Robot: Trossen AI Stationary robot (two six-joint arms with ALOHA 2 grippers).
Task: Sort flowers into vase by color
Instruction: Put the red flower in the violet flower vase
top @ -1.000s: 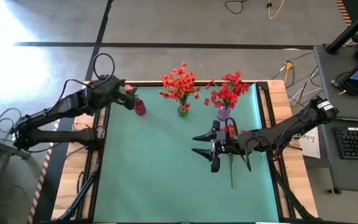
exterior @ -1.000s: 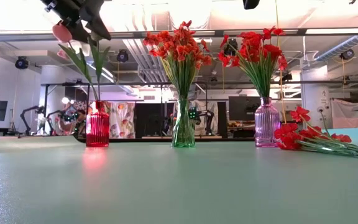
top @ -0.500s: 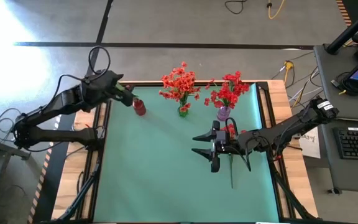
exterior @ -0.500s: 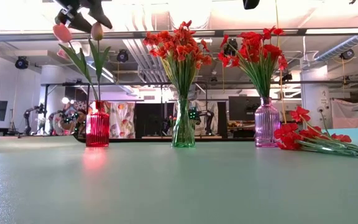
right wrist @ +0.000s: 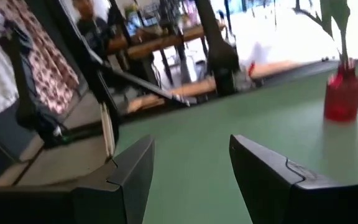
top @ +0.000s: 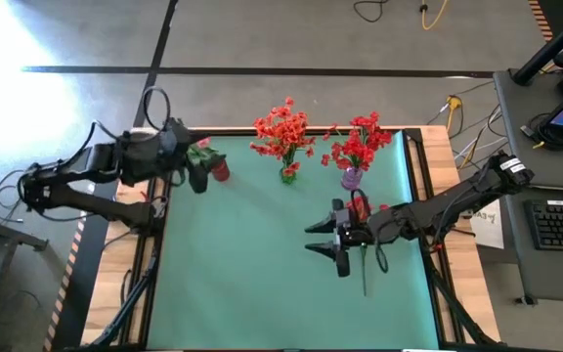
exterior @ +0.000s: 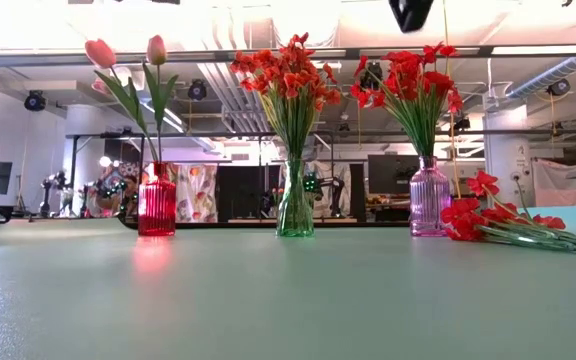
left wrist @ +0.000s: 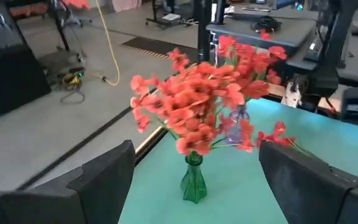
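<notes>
up above, the left gripper (top: 199, 179) hangs just beside the red vase (top: 221, 170), its fingers open and holding nothing. the right gripper (top: 340, 242) is near the purple vase (top: 351, 178), fingers apart and empty, with loose red flowers (top: 364, 210) lying by it.

down low, two pink tulips (exterior: 126, 52) stand in the red vase. orange-red flowers (exterior: 288, 75) fill the green vase (exterior: 295, 210) next to it.

from the left wrist, wide-open fingers (left wrist: 101, 180) frame the green vase.

from the right wrist, the red vase shows past parted fingers (right wrist: 132, 168).
</notes>
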